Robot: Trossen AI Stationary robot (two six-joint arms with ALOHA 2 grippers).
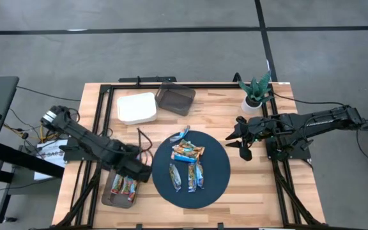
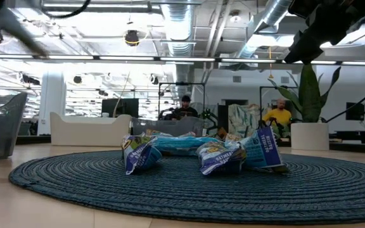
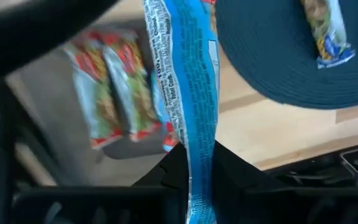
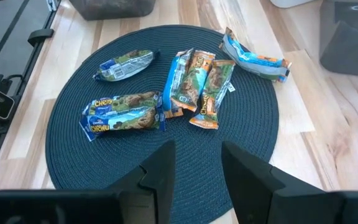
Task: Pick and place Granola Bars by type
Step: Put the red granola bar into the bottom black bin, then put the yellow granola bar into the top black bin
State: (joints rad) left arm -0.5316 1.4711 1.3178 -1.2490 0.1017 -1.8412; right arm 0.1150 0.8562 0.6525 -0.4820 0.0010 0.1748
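High view, left to right: the left gripper point(image 1: 140, 171) hangs at the mat's point(image 1: 217, 179) eight o'clock edge, just above a dark tray point(image 1: 109, 195) holding three red-trimmed bars point(image 1: 124, 186), and the left wrist view shows its fingers pinching a blue-wrapped bar point(image 3: 191, 93). More granola bars point(image 1: 188, 152) lie scattered on the round blue mat, one point(image 1: 181, 135) at its twelve o'clock rim. At the mat's two o'clock, the right gripper point(image 1: 242, 137) hovers over bare wood, fingers spread and empty.

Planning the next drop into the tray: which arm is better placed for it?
Left, probably. Its hand already grips a blue bar just beside the grey tray of red bars; the right hand hangs open by the mat.
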